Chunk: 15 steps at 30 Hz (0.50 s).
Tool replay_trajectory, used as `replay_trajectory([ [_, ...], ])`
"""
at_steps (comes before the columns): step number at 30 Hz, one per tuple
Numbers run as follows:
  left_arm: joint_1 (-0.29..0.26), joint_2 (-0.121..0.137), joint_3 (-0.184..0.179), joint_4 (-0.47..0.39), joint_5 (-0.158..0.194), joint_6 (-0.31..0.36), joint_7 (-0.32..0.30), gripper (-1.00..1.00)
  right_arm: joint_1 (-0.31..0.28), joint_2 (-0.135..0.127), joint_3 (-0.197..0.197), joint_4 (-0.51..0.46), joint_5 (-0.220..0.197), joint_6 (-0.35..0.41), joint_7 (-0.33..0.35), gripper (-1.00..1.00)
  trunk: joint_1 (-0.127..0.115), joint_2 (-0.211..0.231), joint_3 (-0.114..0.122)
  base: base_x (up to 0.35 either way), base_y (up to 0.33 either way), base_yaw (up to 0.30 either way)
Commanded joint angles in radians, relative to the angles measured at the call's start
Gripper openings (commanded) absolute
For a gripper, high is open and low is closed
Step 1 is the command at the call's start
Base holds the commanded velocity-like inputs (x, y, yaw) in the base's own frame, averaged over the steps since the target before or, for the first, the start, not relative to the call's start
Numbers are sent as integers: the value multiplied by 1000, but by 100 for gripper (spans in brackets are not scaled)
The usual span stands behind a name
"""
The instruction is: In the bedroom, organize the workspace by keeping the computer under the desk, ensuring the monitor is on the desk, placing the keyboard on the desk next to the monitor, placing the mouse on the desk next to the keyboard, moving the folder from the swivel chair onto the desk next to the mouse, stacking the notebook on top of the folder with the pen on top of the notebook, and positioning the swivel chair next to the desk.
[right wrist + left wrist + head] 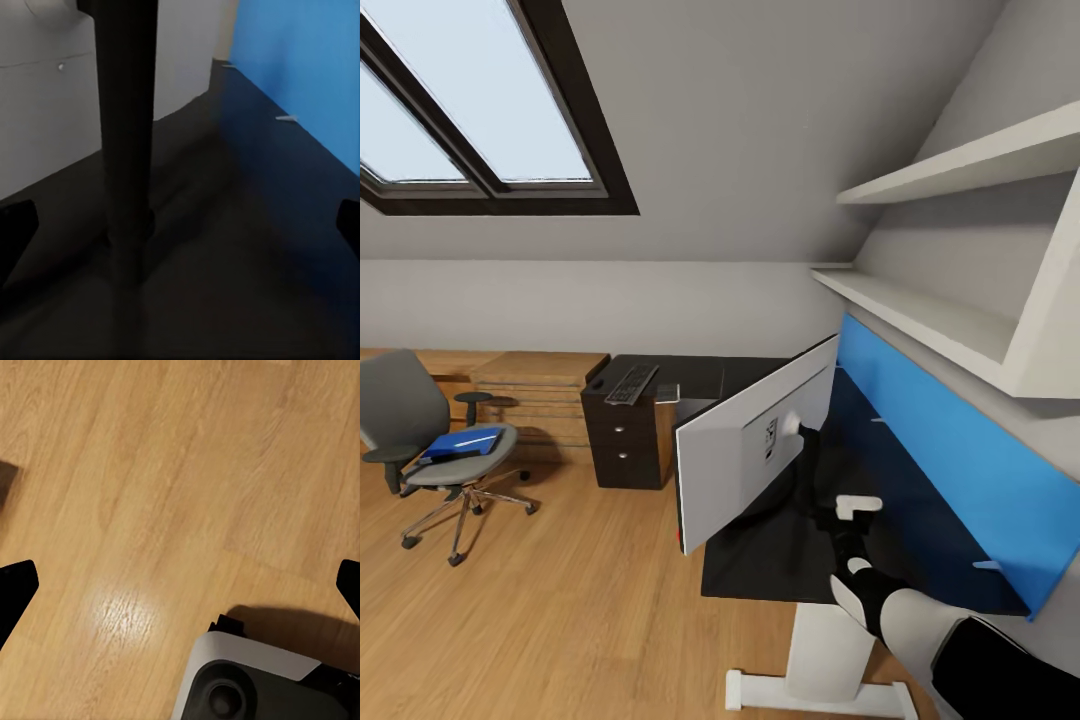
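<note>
Head view. The monitor (745, 455) stands on the near run of the black desk (920, 540), its light grey back toward me and its long axis running away from me slantwise across the desk, at an angle to the blue wall panel (960, 440). My right arm reaches over the desk behind the screen; my right pincer (857, 507) sits just beside the monitor's stand, between the stand and the blue panel.

Right wrist view. The thin dark stand (126, 142) rises in front of my right pincer (180, 225), offset to one side of its centre line. The two fingertips (16, 232) show at the frame's opposite edges, well apart, with nothing between them: the pincer is spread wide and unloaded. To close on the stand, I judge a small sideways shift toward it is needed first. This arm is clearly the nearer one to the monitor.

Left wrist view. My left pincer (180, 592) points down at the wooden floor (150, 472), fingertips likewise spread and holding nothing, above part of my own base (255, 682).

Remaining items, head view. The keyboard (631, 384) lies on the far section of the desk, above the drawers. The blue folder (463, 443) rests on the seat of the swivel chair (430, 440), which stands on the floor well apart from the desk, off to my left.
</note>
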Motion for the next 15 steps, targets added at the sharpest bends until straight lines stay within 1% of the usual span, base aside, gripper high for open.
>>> replay_trajectory([
  [1,-1,1,-9,0,11,-5,6,100,-1,0,9,2,-1,0,-6,100,0,-2,-2,0,0,0],
  [5,-1,1,-8,0,10,-5,6,100,-1,-1,9,7,7,1,-7,100,0,-2,-2,17,0,0],
  [12,-1,1,-8,0,10,-19,5,100,-1,-2,9,9,11,6,-7,100,0,-2,-2,197,0,0],
  [15,-1,1,-10,0,10,-35,5,100,-1,-2,9,9,12,9,-7,100,0,-2,-2,91,0,0],
])
